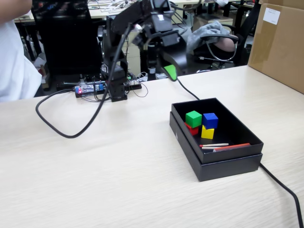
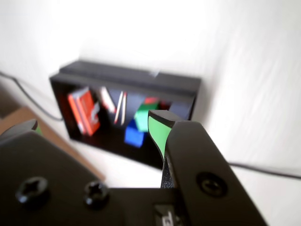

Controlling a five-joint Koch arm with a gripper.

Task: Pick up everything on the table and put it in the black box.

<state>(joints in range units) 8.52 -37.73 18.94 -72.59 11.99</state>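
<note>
All four cubes sit inside the black box, which rests on the pale tabletop toward the right of the fixed view. The green cube is on top of the red cube, of which only a sliver shows beneath it; the blue cube stands on the yellow cube just beside them — two small stacks touching or nearly so, in the box's back half. Thin red and white sticks lie along the near wall of the box. The arm is raised behind the box, its end effector hanging in the air above the tabletop, well clear of the box and holding nothing. In the wrist view one green-padded tip is sharp in the centre and the other shows at the far left edge, so the jaws stand wide apart; the box appears blurred beyond them, with the green, blue and red cubes and the sticks inside. A black cable loops across the tabletop at left.
</note>
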